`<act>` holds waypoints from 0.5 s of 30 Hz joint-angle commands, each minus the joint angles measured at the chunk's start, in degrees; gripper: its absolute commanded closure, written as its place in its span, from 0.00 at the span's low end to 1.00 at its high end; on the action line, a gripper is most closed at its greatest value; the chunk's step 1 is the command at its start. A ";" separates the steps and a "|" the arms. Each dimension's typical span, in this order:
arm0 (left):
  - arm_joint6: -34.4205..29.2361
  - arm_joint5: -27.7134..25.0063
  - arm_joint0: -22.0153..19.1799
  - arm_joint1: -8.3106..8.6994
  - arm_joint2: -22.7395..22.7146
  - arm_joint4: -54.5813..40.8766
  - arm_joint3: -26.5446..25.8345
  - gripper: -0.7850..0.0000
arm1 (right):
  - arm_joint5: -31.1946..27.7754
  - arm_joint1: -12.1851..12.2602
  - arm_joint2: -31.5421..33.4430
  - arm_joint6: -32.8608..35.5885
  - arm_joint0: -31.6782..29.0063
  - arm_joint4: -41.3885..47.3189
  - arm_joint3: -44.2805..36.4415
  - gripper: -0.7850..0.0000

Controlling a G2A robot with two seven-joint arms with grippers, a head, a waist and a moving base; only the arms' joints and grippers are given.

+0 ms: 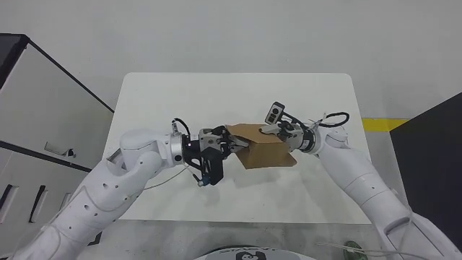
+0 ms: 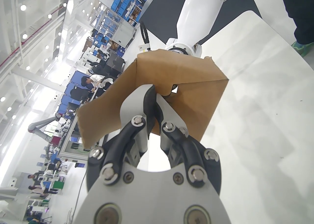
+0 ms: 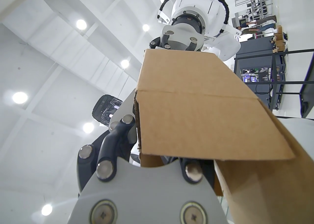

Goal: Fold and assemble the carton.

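A brown cardboard carton (image 1: 266, 150) is held between both arms over the middle of the white table (image 1: 173, 101). Its flaps are partly unfolded. My left gripper (image 1: 229, 144) sits at the carton's left end. In the left wrist view that gripper (image 2: 154, 92) is shut on the edge of a flap of the carton (image 2: 191, 102). My right gripper (image 1: 279, 134) grips the carton's right upper edge. In the right wrist view a panel of the carton (image 3: 196, 117) hides its fingertips, and cardboard passes between its fingers.
A black and grey cabinet (image 1: 32, 87) stands off the table's left side. A dark panel (image 1: 433, 159) stands to the right. Bare tabletop surrounds the carton on every side.
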 commanded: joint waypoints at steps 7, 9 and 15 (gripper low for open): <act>0.48 -0.22 -0.92 -0.23 0.19 -0.67 1.03 1.00 | 0.26 -0.24 -0.18 0.00 0.29 -0.35 0.34 1.00; 0.72 -0.16 -0.90 -0.23 -0.12 -1.12 1.15 1.00 | -0.21 -0.19 0.07 0.00 0.38 -0.58 0.47 1.00; 2.04 0.01 -0.34 -0.05 -1.43 -2.16 1.09 1.00 | -1.60 0.28 0.87 0.00 0.09 -1.28 -0.29 1.00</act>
